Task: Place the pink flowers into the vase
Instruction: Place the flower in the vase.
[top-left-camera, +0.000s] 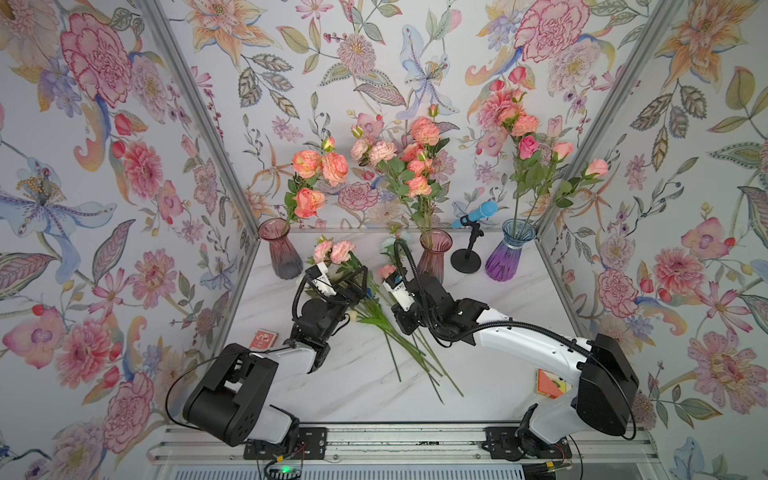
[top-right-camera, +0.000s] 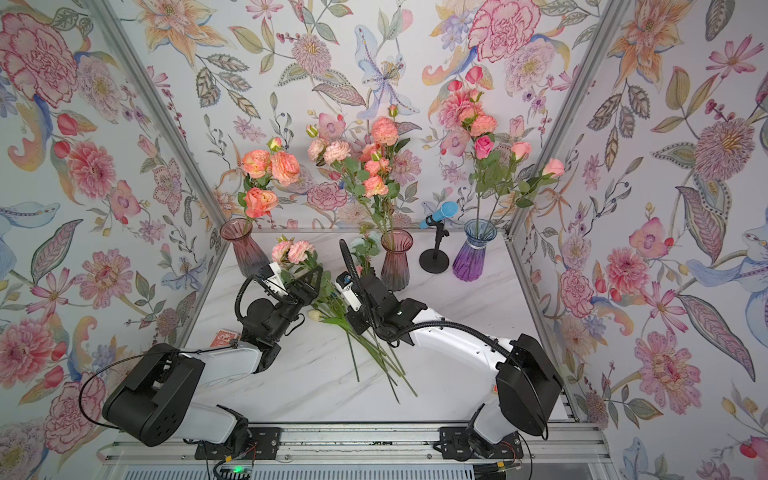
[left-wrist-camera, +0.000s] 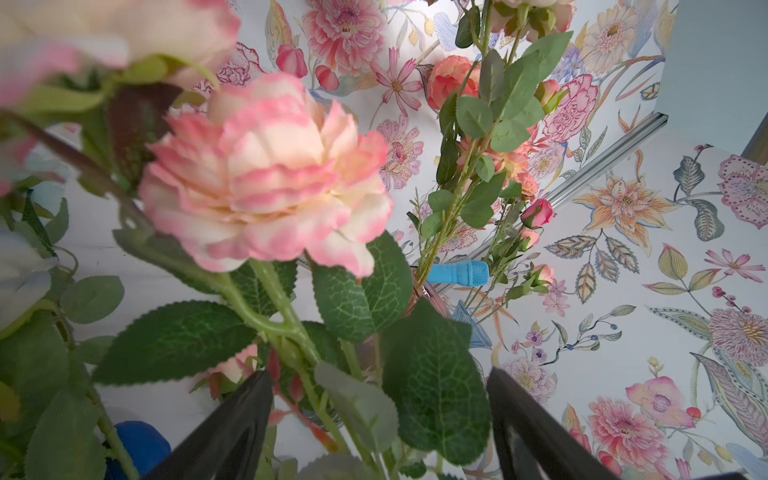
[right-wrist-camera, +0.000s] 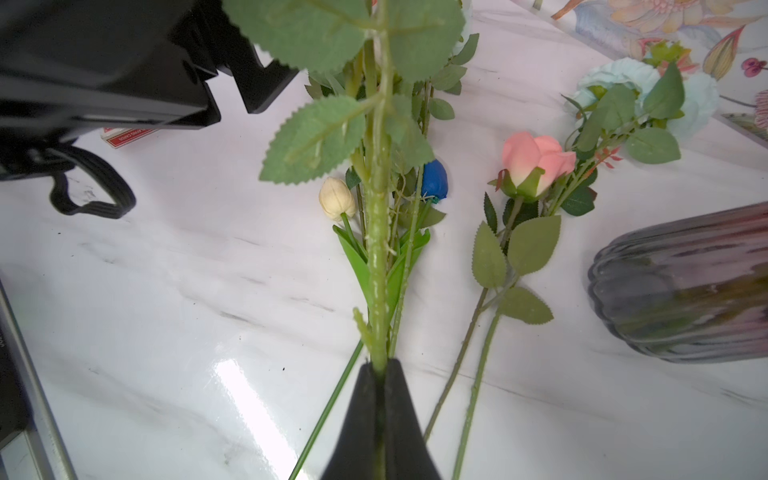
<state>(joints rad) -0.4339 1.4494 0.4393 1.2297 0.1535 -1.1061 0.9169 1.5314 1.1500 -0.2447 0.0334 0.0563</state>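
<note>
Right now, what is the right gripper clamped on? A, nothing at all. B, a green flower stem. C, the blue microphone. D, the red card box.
B: in the right wrist view the right gripper is shut on a thick green stem that runs out from between its fingertips.

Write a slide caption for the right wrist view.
Right pincer shut on a flower stem over the marble table; pink rosebud lies nearby.
</note>
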